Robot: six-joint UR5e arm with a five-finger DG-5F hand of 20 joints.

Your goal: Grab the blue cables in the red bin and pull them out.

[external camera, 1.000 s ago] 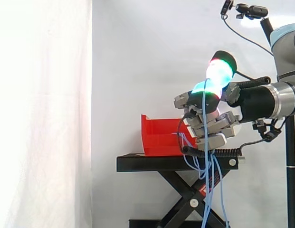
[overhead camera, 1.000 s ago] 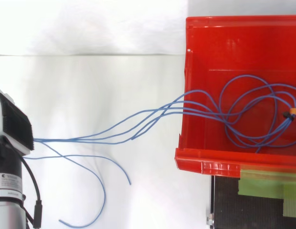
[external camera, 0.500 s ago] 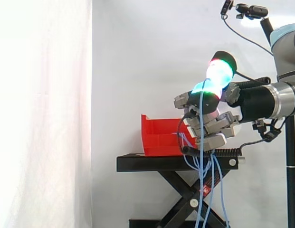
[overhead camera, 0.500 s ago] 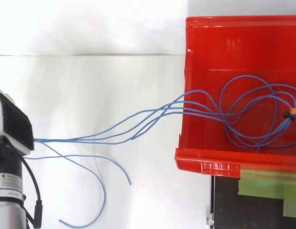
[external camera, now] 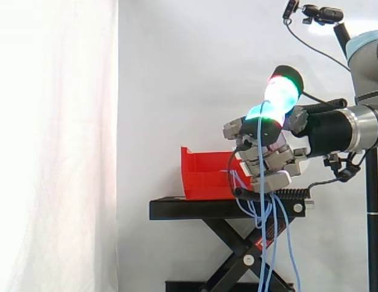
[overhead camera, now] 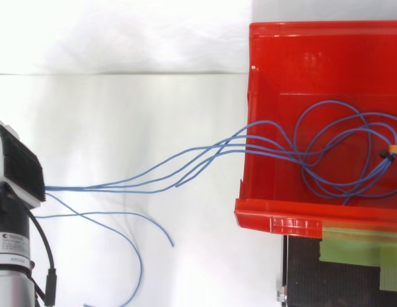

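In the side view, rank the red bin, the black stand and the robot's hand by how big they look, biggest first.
1. Black stand.
2. Hand, shut on the blue cables.
3. Red bin, its right end hidden behind the hand.
The hand may be nearer the camera, so second and third are unsure.

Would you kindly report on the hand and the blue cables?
Hand shut on blue cables. Strands span out over the wall, loops lie in red bin. Nothing in the way.

A black stand (scissor-legged) carries the red bin.
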